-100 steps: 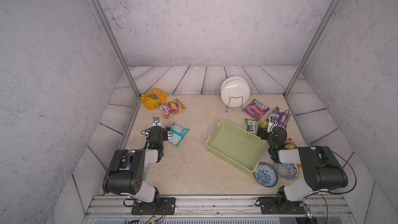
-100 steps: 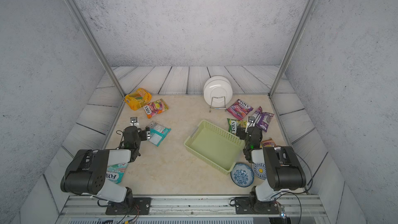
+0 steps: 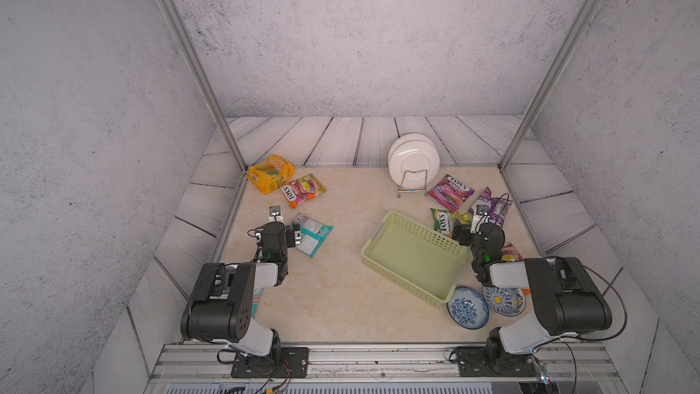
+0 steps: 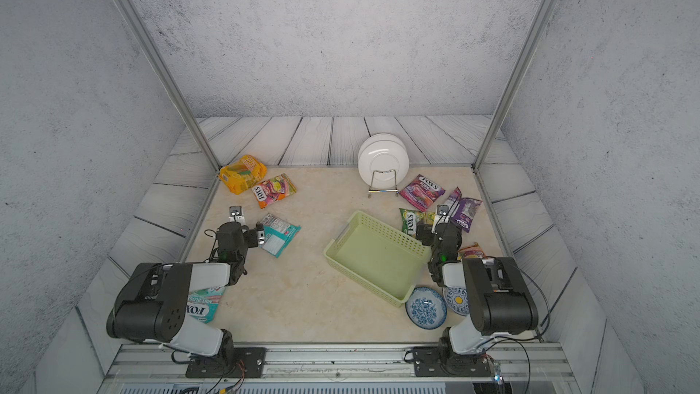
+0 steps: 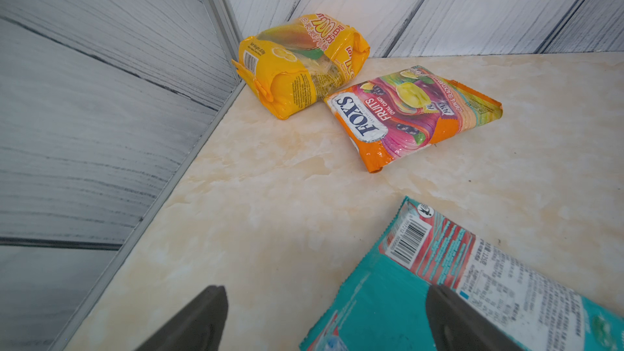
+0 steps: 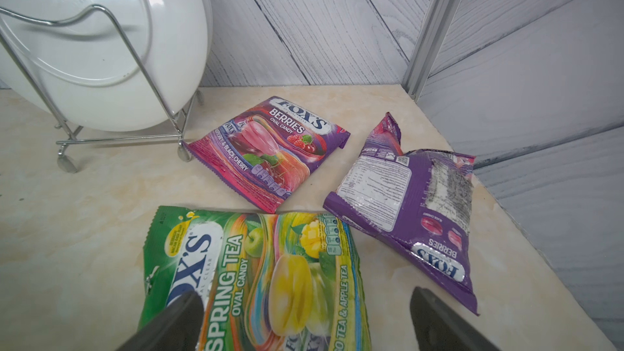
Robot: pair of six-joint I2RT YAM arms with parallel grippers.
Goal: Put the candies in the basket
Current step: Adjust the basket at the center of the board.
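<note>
Left of the basket (image 3: 413,259), the left end effector (image 5: 324,302) hangs released, jaws wide, holding nothing. A teal packet (image 5: 398,298) lies flat on the counter (image 5: 270,214), and one finger is over its edge. An orange-pink packet (image 5: 408,113) and a yellow bag (image 5: 297,69) lie farther from the basket. On the basket's far right side, the right end effector (image 6: 307,300) is released too, low over a green packet (image 6: 256,275) just beside the basket. Two purple packets (image 6: 270,153) (image 6: 405,204) lie past it.
</note>
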